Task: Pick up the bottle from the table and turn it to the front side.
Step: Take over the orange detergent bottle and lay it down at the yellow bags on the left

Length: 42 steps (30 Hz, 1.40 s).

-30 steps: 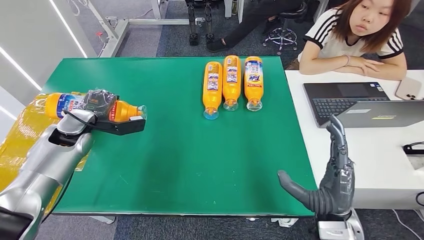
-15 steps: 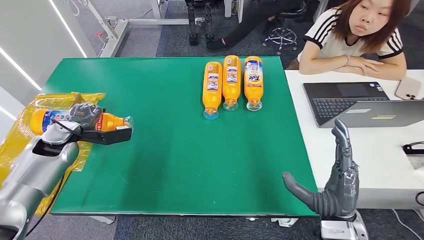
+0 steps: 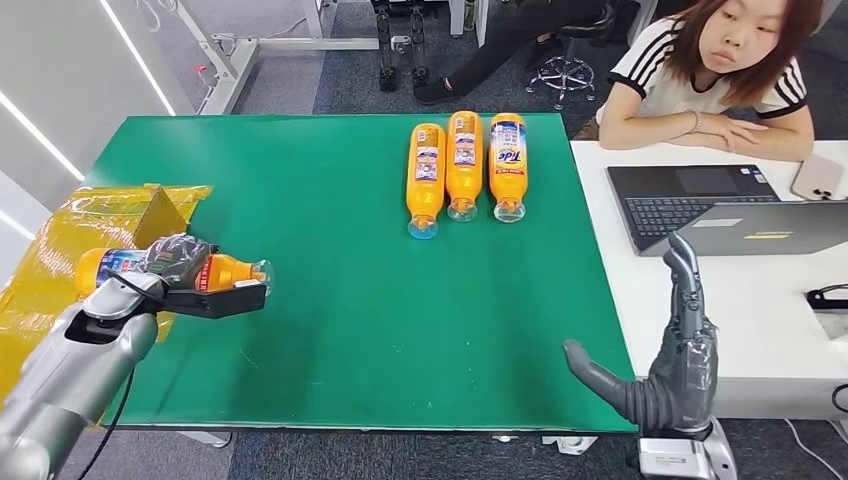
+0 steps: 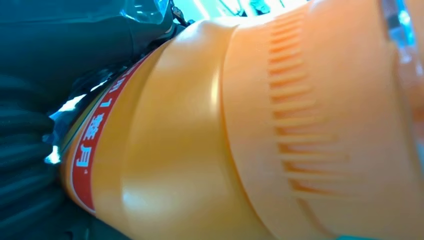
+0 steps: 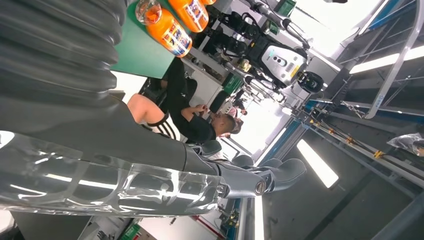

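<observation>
The orange bottle (image 3: 150, 268) lies sideways in my left hand (image 3: 178, 262), at about eight o'clock over the green table (image 3: 340, 300), cap toward three o'clock, my fingers wrapped round its middle. Three more bottles (image 3: 464, 165) lie side by side near one o'clock. My right hand (image 3: 670, 370) stands spread and empty at the table's four o'clock corner.

Orange bottle (image 3: 215, 272), red-banded label; green table (image 3: 370, 300).
</observation>
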Each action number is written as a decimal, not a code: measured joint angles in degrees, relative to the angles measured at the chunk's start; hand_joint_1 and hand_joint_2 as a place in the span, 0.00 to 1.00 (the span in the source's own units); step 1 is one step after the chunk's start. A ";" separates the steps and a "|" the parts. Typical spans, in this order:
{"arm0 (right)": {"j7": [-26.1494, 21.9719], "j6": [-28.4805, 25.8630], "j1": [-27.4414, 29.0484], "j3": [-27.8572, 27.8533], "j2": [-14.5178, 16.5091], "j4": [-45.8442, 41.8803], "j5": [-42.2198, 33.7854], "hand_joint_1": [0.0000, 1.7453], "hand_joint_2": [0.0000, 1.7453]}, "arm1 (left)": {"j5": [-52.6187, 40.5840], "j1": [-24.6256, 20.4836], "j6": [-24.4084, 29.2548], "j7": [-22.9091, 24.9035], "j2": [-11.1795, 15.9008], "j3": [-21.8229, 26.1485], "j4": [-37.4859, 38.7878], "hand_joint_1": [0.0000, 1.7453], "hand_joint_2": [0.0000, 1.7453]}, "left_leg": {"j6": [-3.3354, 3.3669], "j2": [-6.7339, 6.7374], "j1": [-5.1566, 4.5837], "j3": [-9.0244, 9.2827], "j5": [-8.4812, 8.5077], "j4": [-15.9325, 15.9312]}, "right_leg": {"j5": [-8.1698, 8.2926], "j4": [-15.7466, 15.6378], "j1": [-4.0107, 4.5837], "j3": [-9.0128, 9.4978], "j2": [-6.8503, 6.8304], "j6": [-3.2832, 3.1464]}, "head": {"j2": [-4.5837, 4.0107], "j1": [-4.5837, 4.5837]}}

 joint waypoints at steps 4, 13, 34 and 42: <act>0.37 -0.04 -0.26 0.16 0.07 -0.33 0.56 0.00 1.00 | 0.34 -2.06 0.41 -1.25 -2.45 -0.08 4.21 1.00 1.00 | 0.00 -0.01 0.00 0.00 0.00 0.00 | 0.01 0.00 0.00 0.00 0.00 -0.01 | 0.00 0.00; 0.51 -1.16 0.41 0.41 0.08 -0.73 1.31 0.00 1.00 | 1.55 -9.00 0.35 -1.73 -6.42 -0.91 19.18 1.00 1.00 | -0.01 0.04 0.01 0.01 0.00 0.00 | 0.01 0.01 0.00 -0.02 0.05 -0.02 | 0.00 -0.01; 1.27 -1.40 0.99 0.39 -0.16 -1.44 -0.05 0.00 1.00 | 1.40 -13.10 0.33 0.89 -8.33 -1.62 31.02 0.00 1.00 | -0.01 0.03 0.01 0.00 -0.01 0.00 | 0.01 0.02 0.01 -0.02 0.05 -0.02 | 0.00 -0.01; 2.10 -1.18 2.09 0.40 -0.16 -2.32 0.73 0.00 1.00 | 1.22 -13.10 0.58 2.23 -9.04 -1.62 32.31 0.00 1.00 | 0.00 0.02 0.00 0.00 0.00 0.00 | 0.01 0.01 0.00 -0.01 0.04 -0.02 | 0.00 -0.01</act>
